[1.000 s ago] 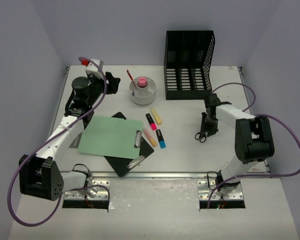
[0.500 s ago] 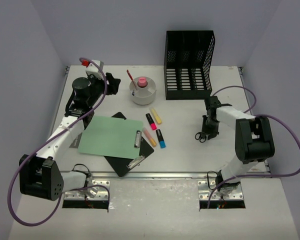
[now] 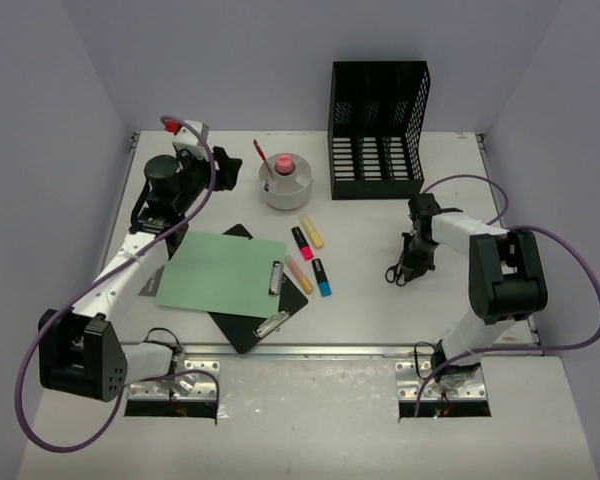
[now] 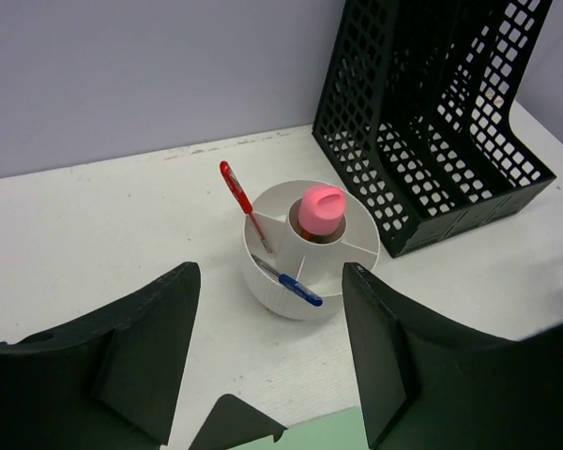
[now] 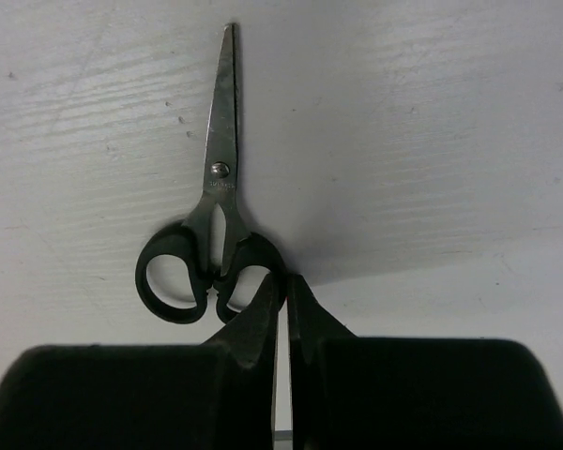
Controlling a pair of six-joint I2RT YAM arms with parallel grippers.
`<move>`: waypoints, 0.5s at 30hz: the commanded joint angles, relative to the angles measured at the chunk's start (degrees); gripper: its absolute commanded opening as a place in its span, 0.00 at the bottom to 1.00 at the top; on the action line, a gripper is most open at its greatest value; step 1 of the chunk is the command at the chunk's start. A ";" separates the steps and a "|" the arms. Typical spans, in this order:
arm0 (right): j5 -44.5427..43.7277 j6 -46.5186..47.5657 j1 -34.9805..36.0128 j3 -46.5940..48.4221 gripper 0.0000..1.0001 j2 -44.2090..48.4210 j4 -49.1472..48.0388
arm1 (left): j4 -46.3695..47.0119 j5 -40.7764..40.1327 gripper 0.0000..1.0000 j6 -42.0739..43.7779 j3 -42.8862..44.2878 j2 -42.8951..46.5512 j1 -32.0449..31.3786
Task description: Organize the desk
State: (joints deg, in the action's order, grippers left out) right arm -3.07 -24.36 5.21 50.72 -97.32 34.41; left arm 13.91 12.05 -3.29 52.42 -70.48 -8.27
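Over the last second our right gripper (image 5: 283, 291) has closed, and the scissors (image 5: 216, 225) have slid slightly to the left in the top view. Everything else lies as it did.

Little of the tidying looks done. The white cup (image 4: 310, 272) at the back already holds a red pen (image 4: 239, 202), a blue pen (image 4: 291, 286) and a pink-capped item (image 4: 321, 211). Much is still loose on the desk (image 3: 380, 310). A green clipboard (image 3: 220, 272) lies over a black clipboard (image 3: 260, 325). Just beside them are four highlighters: pink (image 3: 301, 241), yellow (image 3: 311, 232), orange (image 3: 299, 272) and blue (image 3: 322, 277). The scissors lie flat, well apart from these on the right. The black mesh file rack (image 3: 377, 115) at the far edge appears to hold nothing. We judge that most of the job is left.

Our right jaws are pressed together with nothing between them. Their tips meet the outer edge of the scissors' right handle loop, so we read this as a missed grasp, with the scissors pushed rather than taken. The tabletop is directly beneath these tips. We cannot tell whether they touch it or stand just above.

Our left gripper (image 4: 268, 291) stands with its jaws apart and empty. It hangs over the far left part of the desk and faces the cup, and the surface lies clearly below it.
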 commanded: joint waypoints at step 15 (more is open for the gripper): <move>39.35 -2.53 -0.12 6.32 0.01 12.33 5.84 | -24.96 35.41 0.53 56.06 4.43 4.82 -10.07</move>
State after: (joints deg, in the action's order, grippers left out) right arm 24.99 -24.62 5.06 55.22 -85.01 38.24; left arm 1.04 38.70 30.87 52.75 -66.48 -13.23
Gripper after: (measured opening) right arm 0.020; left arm 0.537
